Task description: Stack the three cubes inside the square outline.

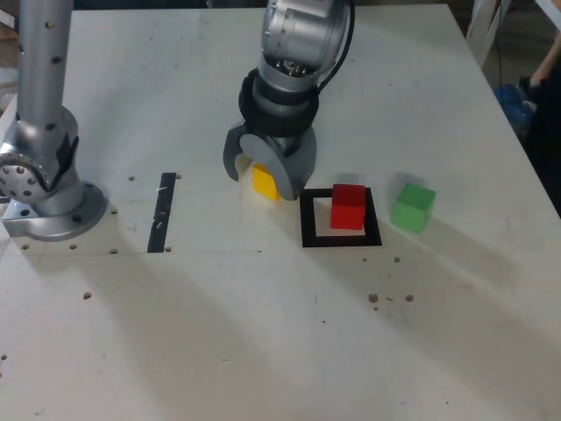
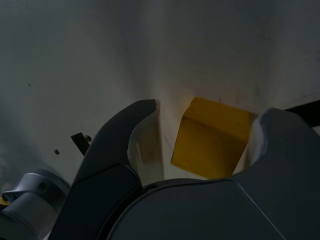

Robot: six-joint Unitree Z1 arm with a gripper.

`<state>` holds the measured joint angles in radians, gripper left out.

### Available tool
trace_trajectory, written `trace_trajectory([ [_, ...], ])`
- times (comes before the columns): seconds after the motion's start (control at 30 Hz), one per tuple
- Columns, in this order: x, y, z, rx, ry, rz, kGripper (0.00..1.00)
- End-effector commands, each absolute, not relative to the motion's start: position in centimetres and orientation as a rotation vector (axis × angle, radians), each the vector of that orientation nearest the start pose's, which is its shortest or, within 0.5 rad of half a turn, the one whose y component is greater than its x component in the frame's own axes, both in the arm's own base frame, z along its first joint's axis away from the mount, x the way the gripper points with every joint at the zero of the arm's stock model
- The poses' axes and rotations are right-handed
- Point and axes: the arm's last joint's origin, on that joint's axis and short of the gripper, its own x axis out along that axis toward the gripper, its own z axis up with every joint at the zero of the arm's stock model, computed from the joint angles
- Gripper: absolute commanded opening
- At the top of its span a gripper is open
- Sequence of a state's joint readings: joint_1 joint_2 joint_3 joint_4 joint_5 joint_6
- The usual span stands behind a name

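White table (image 1: 263, 333), speckled with small dark crumbs, black tape strip (image 1: 161, 213) near arm base (image 1: 44, 197). Gripper (image 2: 200, 137) down over yellow cube (image 1: 265, 181), jaws spread around it, one side gapped. Red cube (image 1: 348, 207) inside square outline (image 1: 340, 238); green cube (image 1: 412, 207) just beside, toward table's right edge in exterior view.

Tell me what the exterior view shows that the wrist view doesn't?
Only the exterior view shows the red cube inside the square outline, and the green cube on the table at that view's right. Both views show a gap between the yellow cube and one of the fingers. Both show the yellow cube between the gripper fingers.
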<state>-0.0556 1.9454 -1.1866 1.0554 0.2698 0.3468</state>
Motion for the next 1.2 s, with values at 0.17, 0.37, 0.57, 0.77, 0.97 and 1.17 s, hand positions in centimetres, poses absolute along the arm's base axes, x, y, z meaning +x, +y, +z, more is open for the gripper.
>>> trace_trajectory([
  [0.17, 29.9, -0.2, 20.5, 0.545, 1.807, -0.145, 0.34],
  [0.37, 30.0, -0.2, 20.4, 0.54, 1.807, -0.15, 0.26],
  [0.57, 30.1, -0.1, 22.5, 0.525, 1.811, -0.138, 0.23],
  [0.77, 30.5, 0.0, 28.4, 0.436, 1.822, -0.037, 0.22],
  [0.97, 31.6, -0.5, 31.2, 0.269, 1.81, 0.047, 0.2],
  [1.17, 33.3, -1.9, 31.4, 0.169, 1.773, 0.066, 0.2],
])
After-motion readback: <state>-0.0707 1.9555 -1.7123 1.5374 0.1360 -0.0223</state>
